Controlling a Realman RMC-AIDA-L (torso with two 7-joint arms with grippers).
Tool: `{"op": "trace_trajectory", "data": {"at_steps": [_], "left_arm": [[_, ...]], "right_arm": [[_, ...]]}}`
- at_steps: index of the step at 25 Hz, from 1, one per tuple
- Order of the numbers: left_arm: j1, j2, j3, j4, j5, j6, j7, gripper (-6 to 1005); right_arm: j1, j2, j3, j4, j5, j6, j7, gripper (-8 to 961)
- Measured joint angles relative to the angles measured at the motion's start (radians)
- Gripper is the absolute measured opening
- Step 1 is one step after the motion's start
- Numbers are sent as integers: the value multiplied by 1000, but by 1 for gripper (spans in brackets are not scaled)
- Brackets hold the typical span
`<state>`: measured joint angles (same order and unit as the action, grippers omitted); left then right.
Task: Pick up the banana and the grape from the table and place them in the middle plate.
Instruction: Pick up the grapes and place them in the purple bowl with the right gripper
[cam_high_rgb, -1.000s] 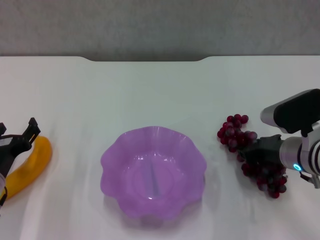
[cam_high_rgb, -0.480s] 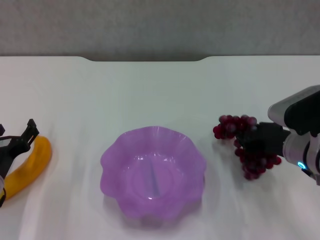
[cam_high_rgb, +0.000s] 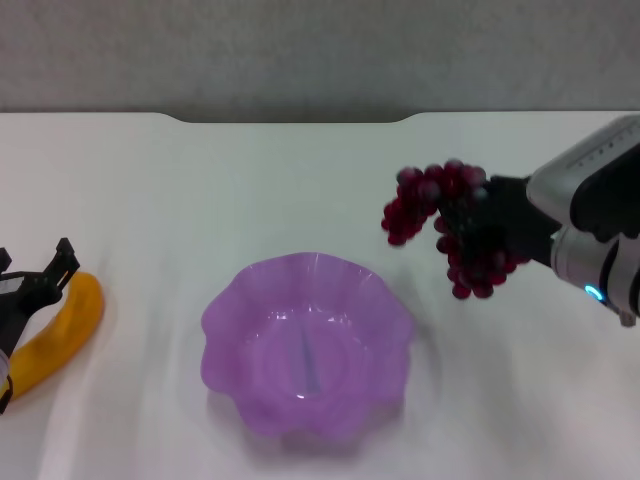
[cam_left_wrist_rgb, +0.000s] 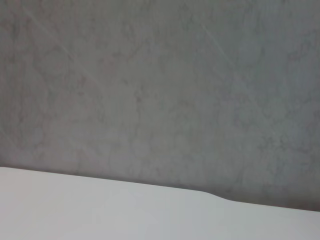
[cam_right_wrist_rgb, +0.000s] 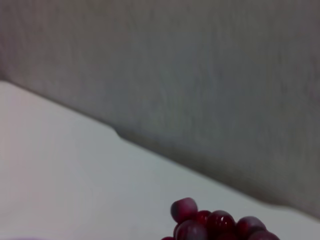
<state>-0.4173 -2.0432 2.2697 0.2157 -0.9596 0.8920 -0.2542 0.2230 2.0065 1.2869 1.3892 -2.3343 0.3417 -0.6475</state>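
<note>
My right gripper (cam_high_rgb: 478, 232) is shut on the grape (cam_high_rgb: 440, 222), a bunch of dark red-purple grapes, and holds it in the air to the right of and beyond the middle plate (cam_high_rgb: 306, 343). The bunch's top shows in the right wrist view (cam_right_wrist_rgb: 215, 224). The plate is translucent purple with a wavy rim and holds nothing. The banana (cam_high_rgb: 58, 333) lies on the table (cam_high_rgb: 300, 180) at the far left. My left gripper (cam_high_rgb: 35, 283) is in the air near the banana's far end, its dark fingers spread.
The table's notched far edge (cam_high_rgb: 290, 119) meets a grey wall; that edge also shows in the left wrist view (cam_left_wrist_rgb: 215, 196). White tabletop lies all around the plate.
My right gripper has lifted the grape off the table and carried it up and to the left, towards the plate. The left arm and the banana have not moved.
</note>
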Motion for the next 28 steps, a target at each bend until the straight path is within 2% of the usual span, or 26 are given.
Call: {"op": "trace_trajectory", "data": {"at_steps": [5, 9, 15, 28], "left_arm": [[-1, 0, 2, 2, 1, 0, 0, 879], [-4, 0, 3, 3, 1, 0, 0, 879], [-9, -1, 4, 4, 1, -1, 1, 879], [-11, -2, 4, 4, 0, 1, 0, 879]], "right_arm": [[-13, 0, -17, 105, -1, 4, -38, 305], [4, 0, -56, 125, -1, 0, -51, 303], [33, 1, -123, 114, 10, -20, -55, 301], [39, 2, -276, 18, 4, -183, -55, 299]]}}
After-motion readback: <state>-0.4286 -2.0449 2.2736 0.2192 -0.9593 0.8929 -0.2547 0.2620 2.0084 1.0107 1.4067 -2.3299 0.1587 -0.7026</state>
